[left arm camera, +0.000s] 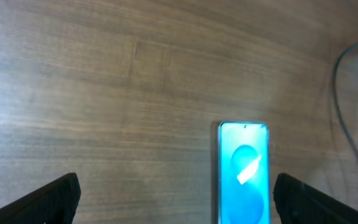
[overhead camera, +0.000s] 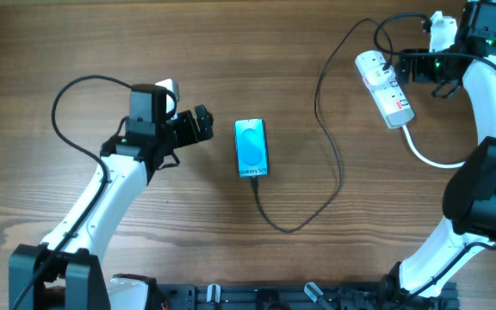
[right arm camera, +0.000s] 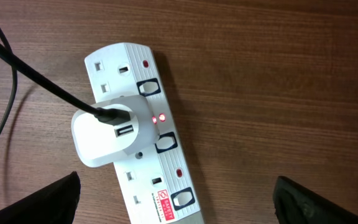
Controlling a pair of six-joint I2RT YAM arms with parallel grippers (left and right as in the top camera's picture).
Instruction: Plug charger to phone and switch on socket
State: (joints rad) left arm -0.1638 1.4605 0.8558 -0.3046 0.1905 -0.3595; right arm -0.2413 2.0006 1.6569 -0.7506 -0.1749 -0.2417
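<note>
Overhead: left fingers (overhead camera: 203,122) are spread wide and empty. The phone (overhead camera: 251,148) lies just beyond their tips, not touching. The charger (overhead camera: 321,112) leaves the phone's bottom edge, loops across the surface (overhead camera: 231,52) and runs up to the socket (overhead camera: 384,86). The tip looks seated in the phone, but it's too small to confirm. Right fingers (overhead camera: 416,65) are also wide open, holding nothing, with the socket right at their tips.

Left wrist: the phone (left arm camera: 244,171) is ahead of the fingers (left arm camera: 55,199) and sits between the two, closer to the picture-right one. Its screen is lit. The port end is cut off at the frame bottom, so there's no plug check from here. The charger (left arm camera: 344,118) passes out past the picture-right finger.

Right wrist: the socket (right arm camera: 157,68) is ahead of and between the fingers (right arm camera: 319,202), clear of both. The adapter (right arm camera: 101,146) sits in the middle outlet with the charger (right arm camera: 42,81) plugged into it. The red light (right arm camera: 161,117) beside the adapter is on, and the other two marks are dark.

My read: both the plug-in and the switch-on look done, so we're at the tail end. Next move is to verify the phone-end seating, then back both arms off. The right arm should lift straight away so it doesn't knock the rocker or snag the cable. If the tip is loose, the left needs to steady the phone for a reseat.
</note>
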